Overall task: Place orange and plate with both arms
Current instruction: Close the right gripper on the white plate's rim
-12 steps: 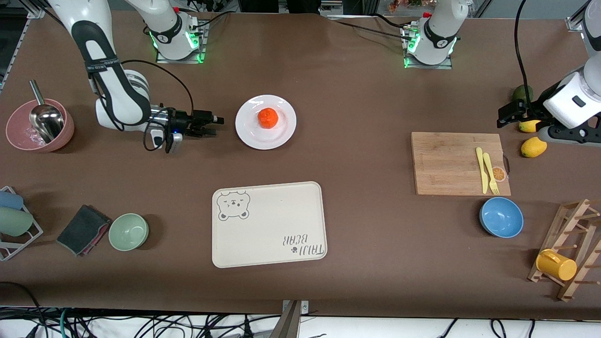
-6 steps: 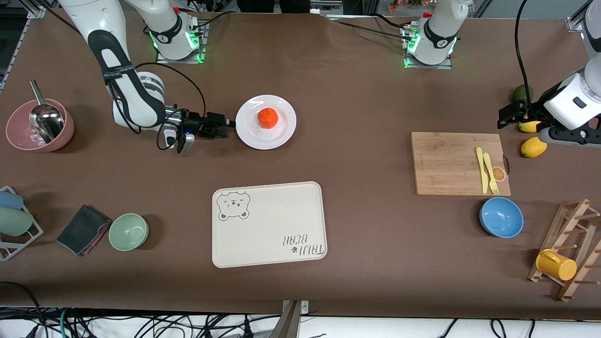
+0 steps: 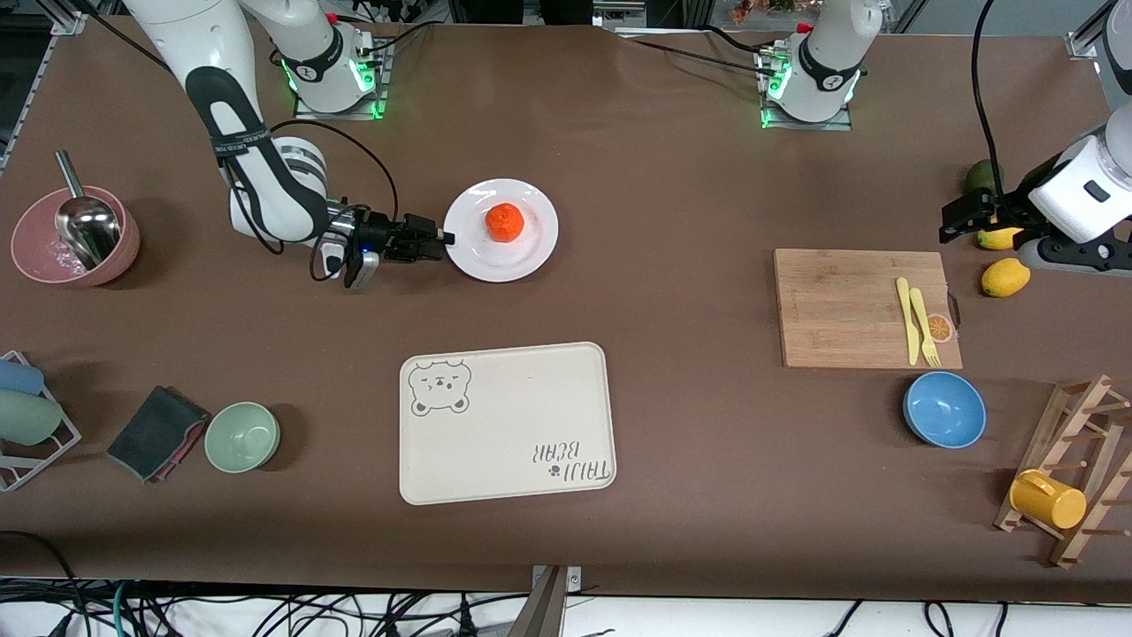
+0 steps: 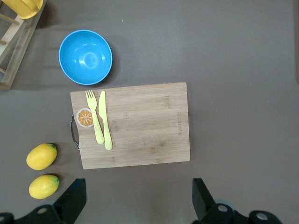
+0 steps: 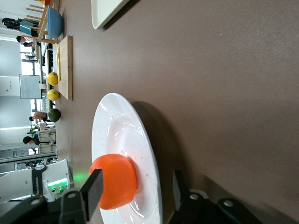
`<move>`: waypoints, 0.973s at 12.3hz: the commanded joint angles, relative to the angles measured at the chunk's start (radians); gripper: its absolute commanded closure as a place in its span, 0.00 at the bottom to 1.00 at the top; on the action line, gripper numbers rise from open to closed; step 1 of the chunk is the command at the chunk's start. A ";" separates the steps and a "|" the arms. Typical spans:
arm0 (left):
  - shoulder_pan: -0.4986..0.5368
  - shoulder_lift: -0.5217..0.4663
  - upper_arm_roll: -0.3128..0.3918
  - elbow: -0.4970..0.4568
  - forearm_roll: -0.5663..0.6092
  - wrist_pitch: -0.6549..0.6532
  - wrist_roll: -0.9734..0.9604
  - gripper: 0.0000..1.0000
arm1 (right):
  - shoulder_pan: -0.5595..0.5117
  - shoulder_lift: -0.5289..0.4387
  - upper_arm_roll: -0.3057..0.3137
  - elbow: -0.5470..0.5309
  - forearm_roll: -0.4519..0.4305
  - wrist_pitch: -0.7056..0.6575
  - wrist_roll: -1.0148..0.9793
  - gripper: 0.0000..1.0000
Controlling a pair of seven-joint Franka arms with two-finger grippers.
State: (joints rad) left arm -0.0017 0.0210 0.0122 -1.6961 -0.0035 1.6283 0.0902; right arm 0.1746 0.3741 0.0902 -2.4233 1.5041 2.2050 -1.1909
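Orange (image 3: 505, 222) sat on the plate (image 3: 531, 257), slightly toward the robots' bases from the plate's centre; the plate rested on the table (image 3: 672, 177), farther from the front camera than the bear-print tray (image 3: 506, 423). Right gripper (image 3: 441, 243) lay low and slanted at the plate's rim on the side toward the right arm's end of the table. Right wrist view showed what the front view could not: fingers (image 5: 95, 186) spread apart, straddling the rim, one over the plate just beside the orange (image 5: 114, 181), the other under the plate (image 5: 140, 144)'s outer edge; not clamped. Left gripper (image 3: 959, 215) waited over the lemons (image 3: 1005, 277) at the left arm's end. Left wrist view showed its fingers (image 4: 74, 198) released, wide apart, above the cutting board (image 4: 135, 125) and a blue bowl (image 4: 85, 57).
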 commanded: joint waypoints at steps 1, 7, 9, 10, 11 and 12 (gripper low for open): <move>0.002 0.004 -0.001 0.021 0.019 -0.016 0.020 0.00 | 0.014 -0.008 0.000 -0.008 0.031 0.022 -0.038 0.42; 0.000 0.004 -0.001 0.021 0.019 -0.016 0.020 0.00 | 0.014 0.008 0.002 -0.010 0.033 0.025 -0.101 0.54; 0.000 0.004 -0.001 0.021 0.019 -0.016 0.022 0.00 | 0.016 0.009 0.002 -0.011 0.041 0.048 -0.120 0.61; -0.003 0.004 -0.001 0.021 0.019 -0.016 0.020 0.00 | 0.017 0.014 0.003 -0.011 0.041 0.050 -0.124 0.61; -0.004 0.004 -0.001 0.021 0.019 -0.016 0.020 0.00 | 0.019 0.017 0.006 -0.013 0.041 0.053 -0.130 0.62; -0.008 0.004 -0.001 0.021 0.019 -0.016 0.020 0.00 | 0.020 0.017 0.006 -0.016 0.041 0.062 -0.139 0.62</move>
State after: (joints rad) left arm -0.0033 0.0210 0.0116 -1.6961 -0.0035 1.6283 0.0903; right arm 0.1854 0.3916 0.0906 -2.4254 1.5157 2.2416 -1.2892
